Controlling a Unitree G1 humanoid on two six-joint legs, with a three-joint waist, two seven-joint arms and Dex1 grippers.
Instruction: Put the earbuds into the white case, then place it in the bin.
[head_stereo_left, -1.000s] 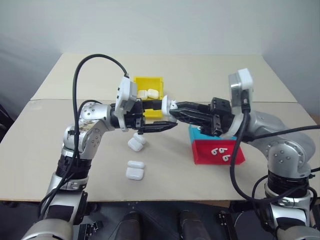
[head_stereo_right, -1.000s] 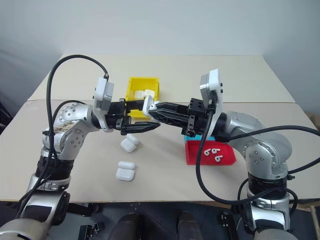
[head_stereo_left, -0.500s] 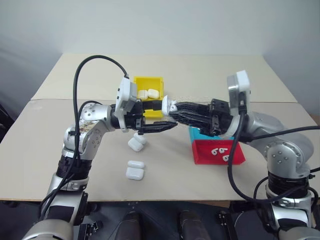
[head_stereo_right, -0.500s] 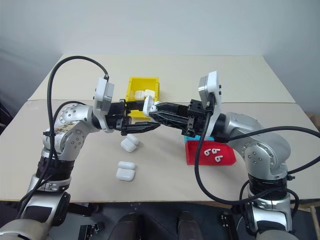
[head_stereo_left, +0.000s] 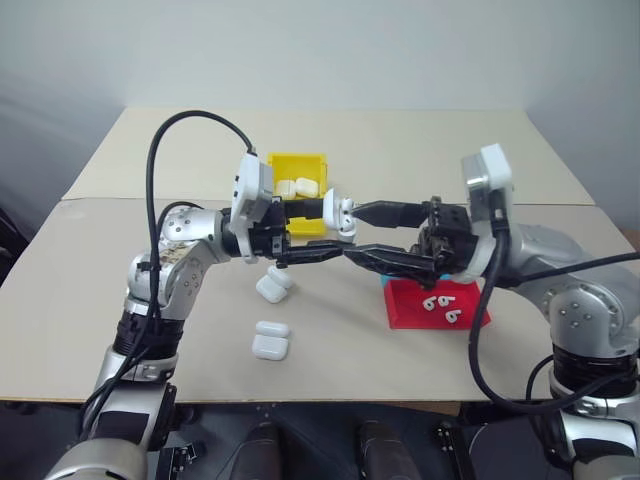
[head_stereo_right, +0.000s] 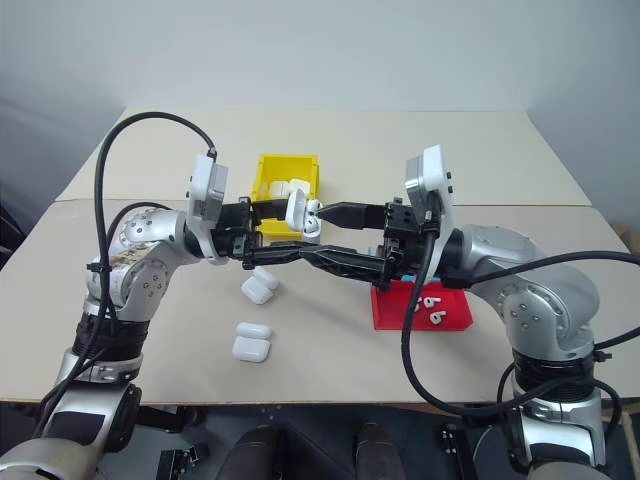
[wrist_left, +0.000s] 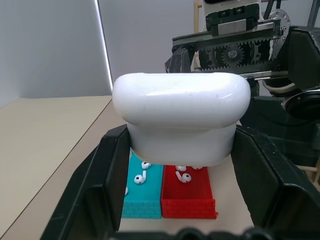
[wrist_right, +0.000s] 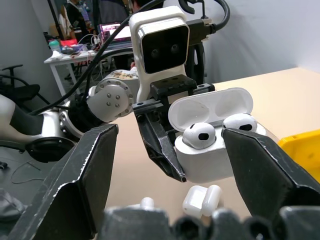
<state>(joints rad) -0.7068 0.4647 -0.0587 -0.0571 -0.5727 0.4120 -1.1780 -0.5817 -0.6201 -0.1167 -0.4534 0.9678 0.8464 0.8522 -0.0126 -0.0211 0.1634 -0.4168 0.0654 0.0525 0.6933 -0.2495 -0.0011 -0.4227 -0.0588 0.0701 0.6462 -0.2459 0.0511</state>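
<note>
above the table, left tool (head_stereo_left: 318, 232) pinches the white case (wrist_right: 215, 142), lid up and open, facing right tool's (head_stereo_left: 362, 232) spread fingers.

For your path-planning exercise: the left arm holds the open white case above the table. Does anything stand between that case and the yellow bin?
Nothing visible does. The white case, held in the left gripper with both earbuds seated, hangs just in front of the bin. The right gripper, jaws open, is beside the case, not between.
</note>
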